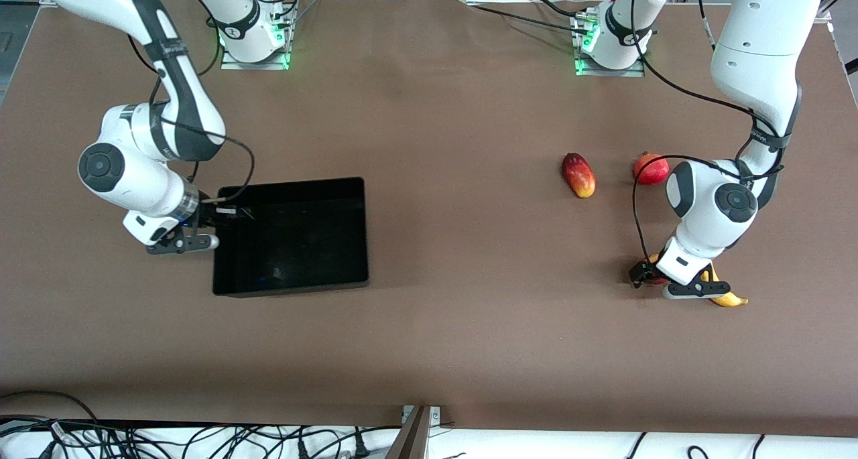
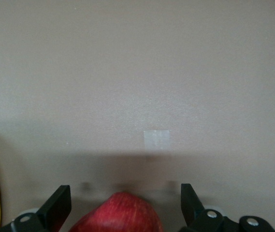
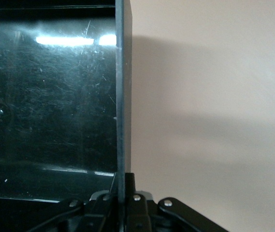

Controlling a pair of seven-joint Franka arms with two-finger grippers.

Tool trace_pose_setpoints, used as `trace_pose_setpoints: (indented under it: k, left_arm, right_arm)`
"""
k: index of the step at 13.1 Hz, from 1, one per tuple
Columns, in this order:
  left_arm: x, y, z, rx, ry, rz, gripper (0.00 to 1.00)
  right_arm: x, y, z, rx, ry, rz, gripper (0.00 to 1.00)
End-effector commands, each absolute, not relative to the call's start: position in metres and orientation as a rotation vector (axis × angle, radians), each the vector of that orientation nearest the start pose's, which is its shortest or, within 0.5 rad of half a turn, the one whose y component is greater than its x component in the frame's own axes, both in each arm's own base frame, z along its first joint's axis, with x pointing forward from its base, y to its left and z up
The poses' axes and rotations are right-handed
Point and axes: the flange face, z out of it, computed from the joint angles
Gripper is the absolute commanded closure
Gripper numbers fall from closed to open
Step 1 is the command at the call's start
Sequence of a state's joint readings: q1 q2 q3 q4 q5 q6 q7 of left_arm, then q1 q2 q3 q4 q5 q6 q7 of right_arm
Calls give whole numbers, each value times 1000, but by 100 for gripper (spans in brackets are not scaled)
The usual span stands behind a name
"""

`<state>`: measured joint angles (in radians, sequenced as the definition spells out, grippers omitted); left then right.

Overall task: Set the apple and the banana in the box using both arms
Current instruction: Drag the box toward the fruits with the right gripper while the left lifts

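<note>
Fingers of the right gripper [image 3: 123, 186] pinch the box [image 1: 295, 234] wall. Left gripper [image 2: 125, 205], spread wide, straddles the apple [image 2: 120, 215], with the banana [image 1: 727, 299] just beside it on the table [image 1: 456, 298].

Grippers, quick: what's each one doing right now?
Left gripper: open, one finger on each side of the apple.
Right gripper: shut on the wall of the box.
</note>
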<state>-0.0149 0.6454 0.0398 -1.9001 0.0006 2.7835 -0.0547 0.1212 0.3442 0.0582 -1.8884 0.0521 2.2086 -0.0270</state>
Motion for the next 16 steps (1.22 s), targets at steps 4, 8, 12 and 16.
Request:
trace_pose_setpoints:
  k: [4,8,12,16]
  left_arm:
    - [632,23,172,-3091,-102,-401,37]
    - [627,25,170,-3091,-105,-387,100]
    - [618,17,211,-3101,-126,-370,100]
    - [606,-22,305,-3130,-209,-101,100]
  right_arm:
    - [602,275,341,-3015,-157,50,100]
    - [576,405,308,-3012,-17,75,100]
    - [557,487,288,-2964,101,9,100]
    - [538,506,256,-2986,58,31,100]
